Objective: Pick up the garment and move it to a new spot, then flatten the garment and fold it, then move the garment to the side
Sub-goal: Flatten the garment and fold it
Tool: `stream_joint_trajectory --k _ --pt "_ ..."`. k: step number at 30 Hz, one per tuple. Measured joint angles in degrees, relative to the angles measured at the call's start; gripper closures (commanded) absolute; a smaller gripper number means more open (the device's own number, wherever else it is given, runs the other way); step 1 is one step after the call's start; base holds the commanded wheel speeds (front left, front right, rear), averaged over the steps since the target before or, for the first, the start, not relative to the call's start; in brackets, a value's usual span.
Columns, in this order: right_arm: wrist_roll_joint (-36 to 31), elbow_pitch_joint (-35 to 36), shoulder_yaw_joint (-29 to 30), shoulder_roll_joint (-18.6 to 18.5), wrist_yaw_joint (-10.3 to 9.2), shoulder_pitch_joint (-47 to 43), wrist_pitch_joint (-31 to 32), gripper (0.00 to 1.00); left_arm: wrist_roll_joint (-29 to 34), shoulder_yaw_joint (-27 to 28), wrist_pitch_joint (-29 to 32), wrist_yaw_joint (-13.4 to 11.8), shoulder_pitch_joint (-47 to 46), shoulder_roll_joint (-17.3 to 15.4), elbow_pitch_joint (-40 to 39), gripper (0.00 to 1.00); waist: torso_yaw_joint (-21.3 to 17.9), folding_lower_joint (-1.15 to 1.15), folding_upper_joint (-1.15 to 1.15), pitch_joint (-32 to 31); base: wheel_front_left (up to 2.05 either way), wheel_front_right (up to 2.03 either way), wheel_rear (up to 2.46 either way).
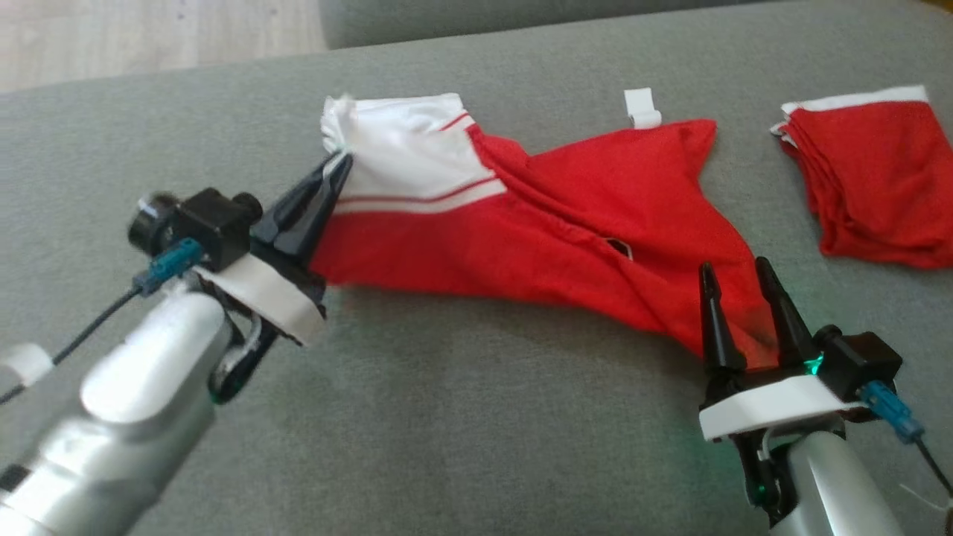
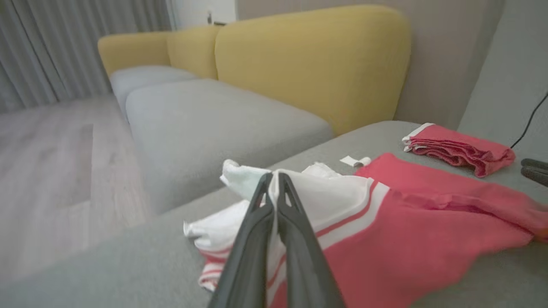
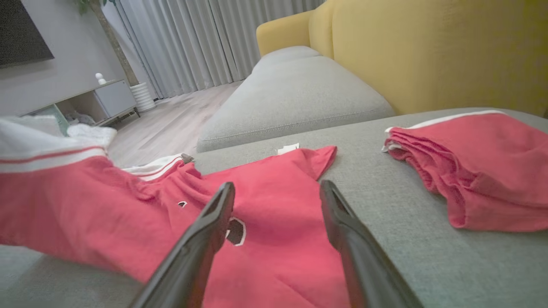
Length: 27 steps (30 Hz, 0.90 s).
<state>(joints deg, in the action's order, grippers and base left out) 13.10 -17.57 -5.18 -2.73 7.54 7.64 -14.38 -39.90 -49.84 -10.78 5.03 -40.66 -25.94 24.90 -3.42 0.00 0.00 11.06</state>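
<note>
The red and white garment [image 1: 536, 231] lies creased across the grey cushion [image 1: 447, 432], its white left end pinched between the pressed-together fingers of the left gripper [image 1: 339, 167]. The right gripper [image 1: 735, 272] stands spread over the red lower right corner, fabric showing between its two fingers, and whether they touch it I cannot tell; a folded red cloth [image 1: 878, 179] lies apart to the right

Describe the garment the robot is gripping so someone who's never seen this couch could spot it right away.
On the grey couch cushion, look to the middle. The garment lies spread and rumpled, red with a white end crossed by thin red stripes, and the left gripper pinches that white end. The other red piece, off to the right, is folded into a neat stack and untouched.
</note>
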Motion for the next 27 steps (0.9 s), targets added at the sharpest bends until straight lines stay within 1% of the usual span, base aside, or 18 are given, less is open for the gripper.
stream_joint_trajectory --k 2,5,8,10,13,14,15,17,18,19,20,23,26,27 --pt "0.00 -0.20 0.00 0.00 0.00 -0.07 0.00 0.00 2.52 -0.75 -0.97 0.16 -1.25 -1.77 -2.61 1.00 0.70 0.00 0.00 -0.49 0.00 0.00 0.00" --pt "0.00 -0.43 0.11 0.00 0.00 -0.14 0.00 0.00 5.76 -3.33 -1.99 1.27 -2.02 -4.52 -7.79 1.00 1.69 0.00 0.00 -1.16 0.00 0.00 0.00" --pt "0.00 -0.70 0.24 0.00 0.00 -0.18 0.00 0.00 10.46 -9.05 -2.20 2.10 -1.93 -7.95 -12.69 1.00 2.60 0.00 0.00 -1.68 0.00 0.00 0.00" --pt "0.00 -0.90 0.35 0.00 0.00 -0.20 0.00 0.00 13.79 -13.58 -2.43 2.13 -1.71 -10.53 -15.11 1.00 3.18 0.00 0.00 -1.94 0.00 0.00 0.00" --pt "0.00 -1.44 0.42 0.00 0.00 -0.21 0.00 0.00 19.19 -22.63 -2.48 2.55 -1.51 -14.63 -17.39 1.00 3.88 0.00 0.00 -2.28 0.00 0.00 0.00" --pt "0.00 -1.60 0.43 0.00 0.00 -0.21 0.00 0.00 20.85 -24.63 -2.37 2.58 -1.22 -15.62 -17.77 1.00 4.06 0.00 0.00 -2.37 0.00 0.00 0.00" --pt "0.00 -1.76 0.47 0.00 0.00 -0.22 0.00 0.00 22.42 -25.65 -2.30 2.58 -0.90 -16.40 -18.08 1.00 4.22 0.00 0.00 -2.46 0.00 0.00 0.00" --pt "0.00 -1.92 0.48 0.00 0.00 -0.22 0.00 0.00 25.72 -26.02 -1.79 2.58 -0.12 -17.75 -19.31 1.00 4.45 0.00 0.00 -2.64 0.00 0.00 0.00" --pt "0.00 -2.09 0.47 0.00 0.00 -0.22 0.00 0.00 27.62 -25.82 -0.98 2.57 0.70 -18.25 -19.87 0.68 4.50 0.00 0.00 -2.73 0.00 0.00 0.00" --pt "0.00 -2.35 0.45 0.00 0.00 -0.21 0.00 0.00 30.62 -25.59 -0.14 2.56 2.42 -18.72 -20.53 0.32 4.47 0.00 0.00 -2.81 0.00 0.00 0.00" --pt "0.00 -2.67 0.46 0.00 0.00 -0.22 0.00 0.00 32.75 -25.57 0.24 2.56 4.71 -18.97 -21.04 0.00 4.48 0.00 0.00 -2.90 0.00 0.00 0.00" --pt "0.00 -3.11 0.45 0.00 0.00 -0.22 0.00 0.00 35.82 -26.11 2.27 2.58 12.30 -19.60 -21.37 0.00 4.59 0.00 0.00 -3.38 0.00 0.00 0.00" --pt "0.00 -3.69 0.40 0.01 0.00 -0.23 0.00 0.00 35.67 -26.24 3.66 2.59 14.59 -20.80 -21.30 0.00 4.80 0.00 0.00 -3.98 0.00 0.00 0.00" --pt "-0.01 -3.86 0.46 0.01 0.00 -0.25 0.00 0.00 34.01 -26.18 3.72 2.59 14.07 -20.84 -21.05 0.00 4.93 0.00 0.00 -4.20 0.00 0.00 0.00"
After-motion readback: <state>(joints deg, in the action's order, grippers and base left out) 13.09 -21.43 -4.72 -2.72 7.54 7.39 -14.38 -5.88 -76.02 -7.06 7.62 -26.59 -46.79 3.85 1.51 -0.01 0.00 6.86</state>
